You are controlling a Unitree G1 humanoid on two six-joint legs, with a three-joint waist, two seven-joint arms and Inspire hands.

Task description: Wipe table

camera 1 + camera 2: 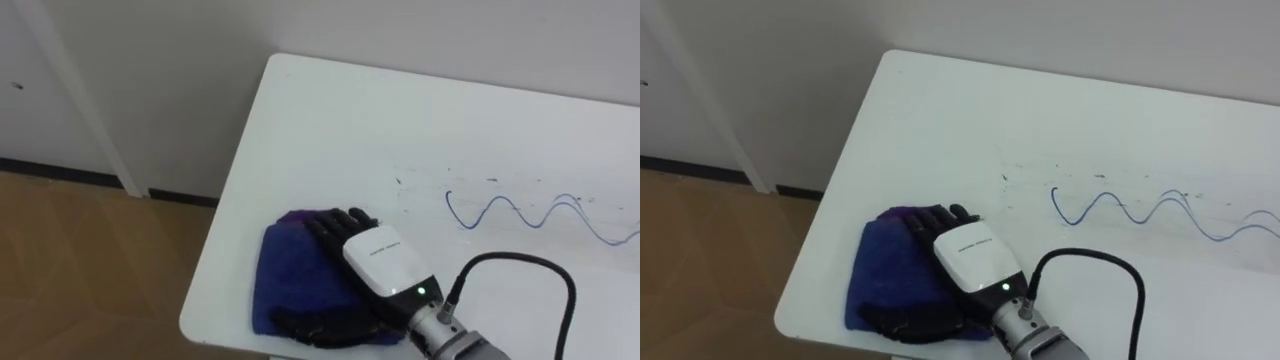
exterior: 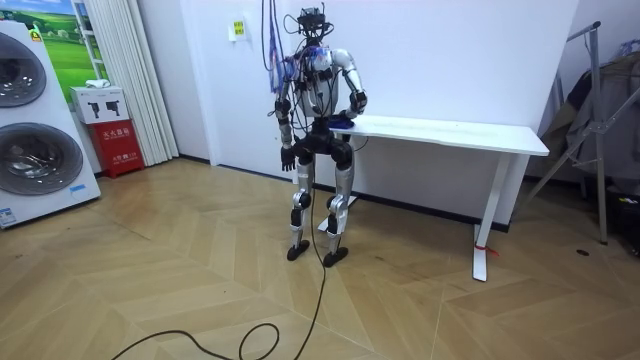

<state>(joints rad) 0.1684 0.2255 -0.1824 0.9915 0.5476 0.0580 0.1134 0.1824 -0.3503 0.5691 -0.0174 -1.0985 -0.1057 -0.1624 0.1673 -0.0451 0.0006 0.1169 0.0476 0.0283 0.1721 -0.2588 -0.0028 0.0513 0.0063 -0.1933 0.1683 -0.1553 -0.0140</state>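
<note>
While the right hand [image 1: 372, 258] lies flat on the cloth [image 1: 285, 275], its straight, spread fingers [image 1: 335, 222] and thumb hide much of the blue fabric and grip nothing. The wrist is cut off by the eye views' bottom edge. The cloth sits by the table's [image 1: 330, 120] near left corner. A blue wavy line [image 1: 534, 224] is drawn well to its right and runs out of view. In the room view the robot stands at the table's left end, its left hand [image 2: 288, 158] hanging at its side, too small to tell its fingers. Washers [image 2: 30, 160] and a red cabinet [image 2: 120, 148] stand side by side at that view's left.
</note>
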